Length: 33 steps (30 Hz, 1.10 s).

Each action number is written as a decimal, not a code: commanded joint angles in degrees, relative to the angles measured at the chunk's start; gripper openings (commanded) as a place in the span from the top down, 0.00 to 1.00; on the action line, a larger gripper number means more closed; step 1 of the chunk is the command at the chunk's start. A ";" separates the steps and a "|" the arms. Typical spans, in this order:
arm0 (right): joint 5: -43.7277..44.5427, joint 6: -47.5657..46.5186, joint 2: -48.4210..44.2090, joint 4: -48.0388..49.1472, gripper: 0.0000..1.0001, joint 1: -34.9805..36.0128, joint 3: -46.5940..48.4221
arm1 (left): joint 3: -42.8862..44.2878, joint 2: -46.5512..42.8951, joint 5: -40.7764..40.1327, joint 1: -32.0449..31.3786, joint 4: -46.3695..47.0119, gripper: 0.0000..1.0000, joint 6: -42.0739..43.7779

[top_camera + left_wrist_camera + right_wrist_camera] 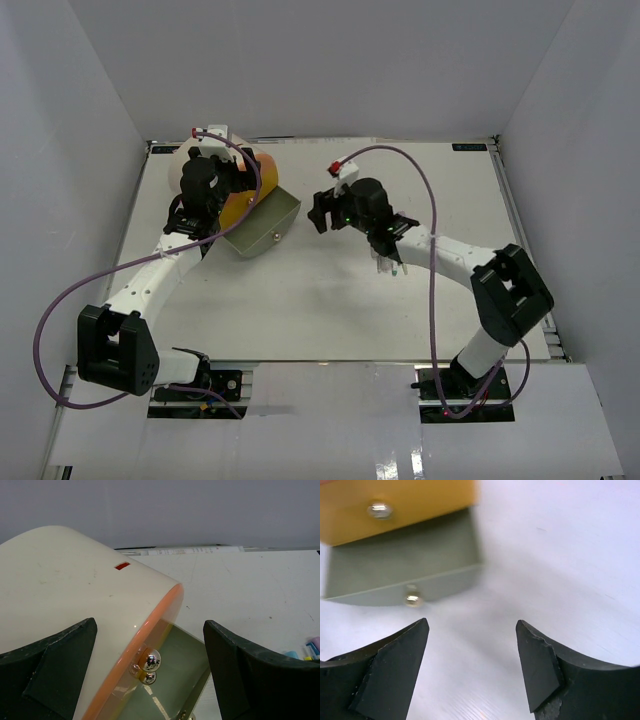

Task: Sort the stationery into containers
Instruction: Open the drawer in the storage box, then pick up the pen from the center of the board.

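The cream cylindrical organizer lies at the back left, its orange face turned to the table's middle. A grey-green drawer is pulled out of it. My left gripper hangs open above the organizer's front rim, fingers either side of two silver knobs. My right gripper is open and empty, just right of the drawer and facing it. A few pastel pens of the stationery lie under the right forearm; their ends show in the left wrist view.
White walls close in the table on the left, back and right. The right arm's elbow stands near the table's right edge. A purple cable loops over the right arm.
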 commanded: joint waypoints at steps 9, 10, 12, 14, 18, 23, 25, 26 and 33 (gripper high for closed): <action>8.69 -0.34 -7.51 -27.57 0.28 -25.26 -3.27 | 1.13 0.41 2.21 -0.20 -4.16 0.02 -0.51; 7.82 -0.43 -6.98 -28.10 0.29 -26.05 -3.18 | 1.22 0.50 2.38 -0.29 -4.16 0.02 -0.51; 7.46 -0.52 -5.67 -28.63 0.32 -27.73 -3.26 | 1.30 0.41 2.39 -0.20 -4.34 0.02 -0.51; 6.67 -0.60 -4.78 -28.63 0.34 -28.87 -3.44 | 1.22 0.24 2.21 -0.20 -4.25 0.02 -0.42; 6.76 -1.22 -1.71 -28.63 0.42 -29.75 -3.35 | 1.31 -0.20 1.86 -0.20 -4.34 0.02 0.02; 6.58 -1.92 1.10 -28.72 0.48 -30.11 -2.39 | 1.48 0.06 1.59 -0.20 -4.60 0.02 0.46; 6.06 -2.71 2.77 -29.24 0.50 -30.11 -1.69 | 1.39 0.23 1.33 -0.20 -4.69 0.02 0.63; 6.14 -2.89 3.04 -29.24 0.50 -30.11 -1.42 | 1.48 0.32 1.16 -0.20 -4.69 0.02 0.72; 4.91 -3.94 5.68 -29.33 0.50 -30.11 0.69 | 1.92 1.02 1.42 -0.20 -5.13 0.02 0.72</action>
